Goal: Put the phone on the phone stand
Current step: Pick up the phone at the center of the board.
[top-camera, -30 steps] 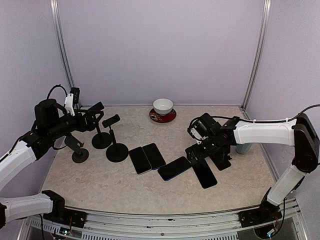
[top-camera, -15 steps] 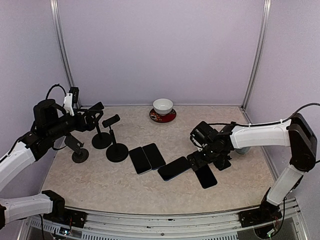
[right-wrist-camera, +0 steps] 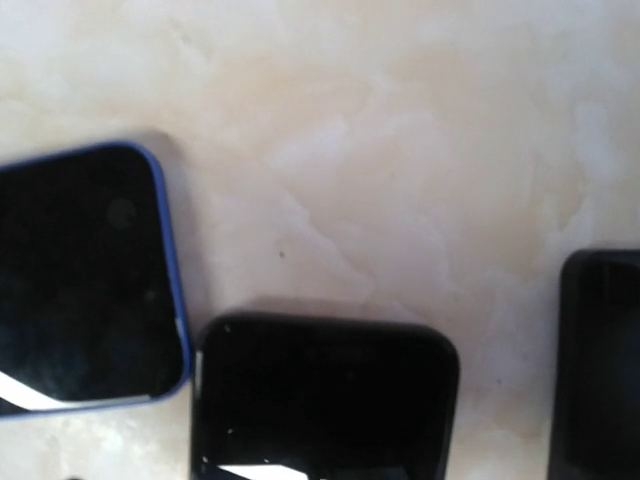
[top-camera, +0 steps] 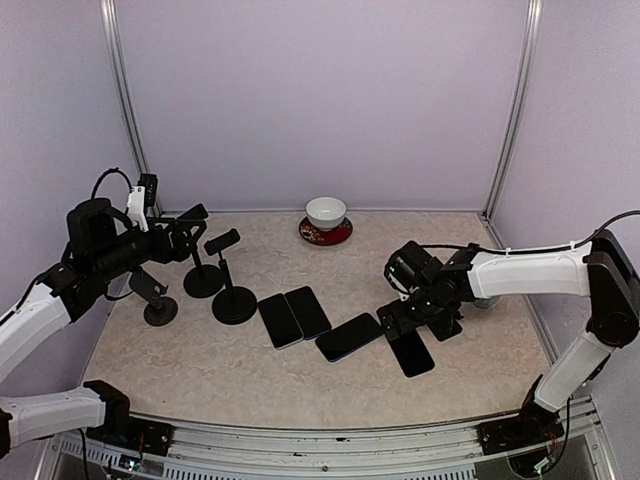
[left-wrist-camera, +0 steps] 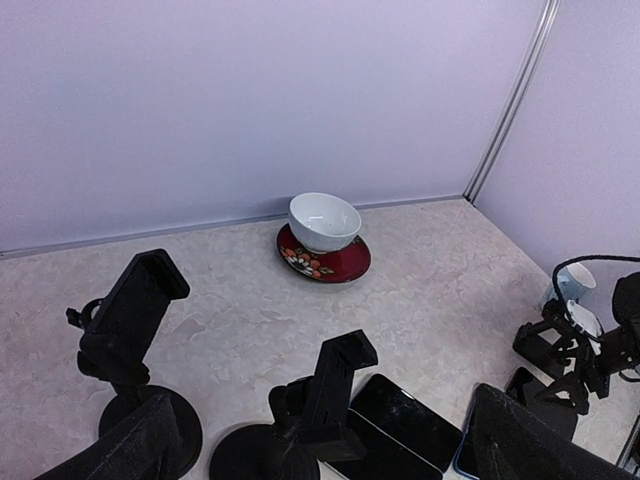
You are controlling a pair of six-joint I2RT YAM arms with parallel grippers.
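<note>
Right pincer is hovering with jaws spread wide, low over the phones on the desk.
The black phone is lying flat beneath it, just beside the blue-edged phone. The left pincer is hanging wide, gripping nothing, by the phone stands.

A plain, pale lilac back wall fills the upper half of the top view. It meets matching side walls at left and right behind slim aluminium posts, which slant from the top edge down to the table's far corners. Below spreads a beige, marble-patterned tabletop, evenly lit with only soft shadows, and a metal rail crosses the bottom of the frame along its near edge.
</note>
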